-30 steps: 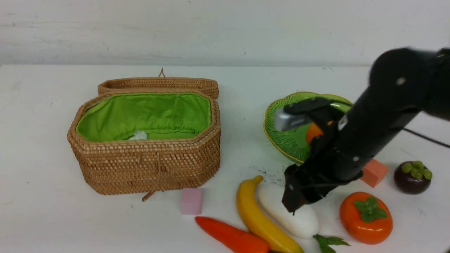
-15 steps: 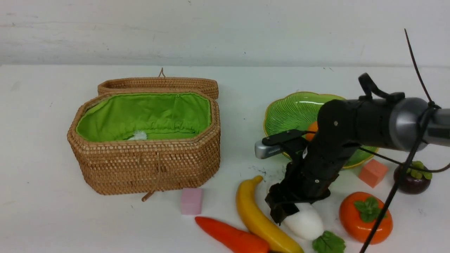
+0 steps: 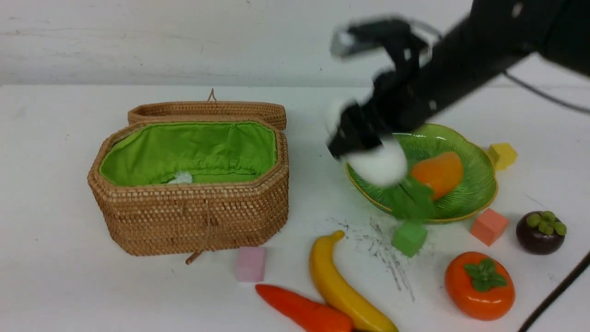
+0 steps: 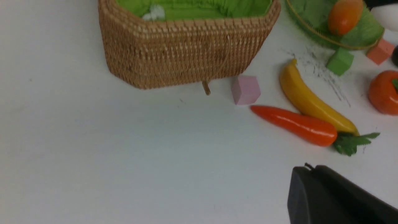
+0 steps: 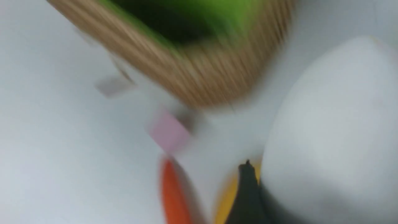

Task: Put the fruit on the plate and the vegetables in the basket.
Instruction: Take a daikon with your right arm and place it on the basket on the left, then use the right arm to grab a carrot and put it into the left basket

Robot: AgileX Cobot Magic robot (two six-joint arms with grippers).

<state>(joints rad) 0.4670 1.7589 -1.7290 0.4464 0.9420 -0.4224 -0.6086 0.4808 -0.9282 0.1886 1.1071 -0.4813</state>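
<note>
The right gripper (image 3: 357, 136) clamps the radish (image 3: 375, 166) aloft between the open basket (image 3: 193, 216) and the plate (image 3: 479, 198), which holds the mango (image 3: 438, 173). In the left wrist view, the left gripper (image 4: 323, 193) shows only one dark edge and I cannot tell its state. The carrot (image 4: 295, 124) and banana (image 4: 311, 99) lie on the tabletop (image 4: 124, 161). In the right wrist view, the radish presses against a dark finger (image 5: 247, 193).

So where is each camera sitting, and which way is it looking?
Front view: between the arms, facing forward at the basket and plate; the right gripper shows, holding the radish.
Left wrist view: on the left arm, looking down at the carrot and banana; part of the left gripper shows.
Right wrist view: on the right arm, blurred, facing the basket past the radish; one dark finger shows.
All share the pink cube.
</note>
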